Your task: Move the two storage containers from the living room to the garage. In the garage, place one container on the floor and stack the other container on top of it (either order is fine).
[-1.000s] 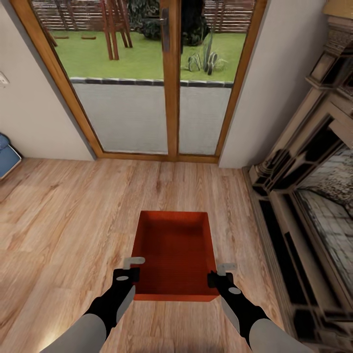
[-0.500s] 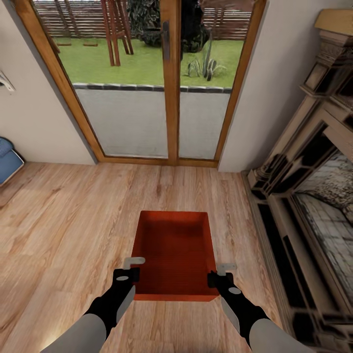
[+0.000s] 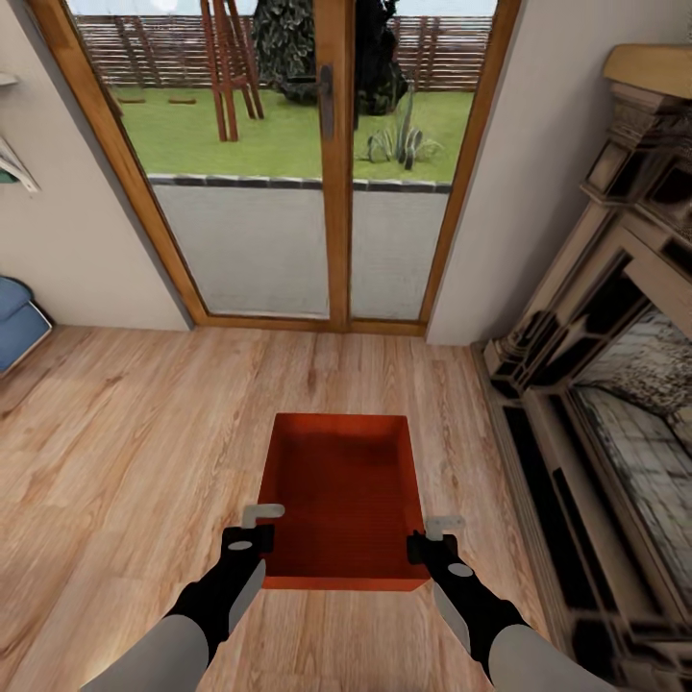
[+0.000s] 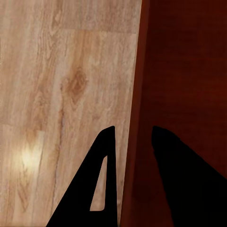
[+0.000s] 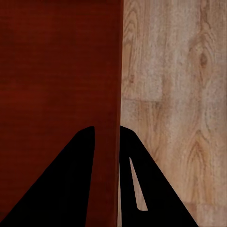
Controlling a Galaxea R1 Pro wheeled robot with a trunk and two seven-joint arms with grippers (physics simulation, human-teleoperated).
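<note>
Head view high, forward-down; wrist views close, perhaps plumb, sharing storage container [image 3: 343, 500] walls.

ahead of me stood wood-framed glass doors [image 3: 327, 163], shut, with a dark handle [image 3: 327, 88] on the middle frame. through the glass i saw a green lawn [image 3: 279, 135], a spiky plant [image 3: 399, 142], a red wooden frame [image 3: 226, 62] and a slatted fence [image 3: 144, 48] at the back. plain pale walls [image 3: 538, 163] flanked the doors. on my right rose a dark ornate fireplace mantel [image 3: 596, 317], its stone-lined opening [image 3: 654, 413] facing inward. at the far left edge sat part of a blue cushion [image 3: 17, 317].
</note>
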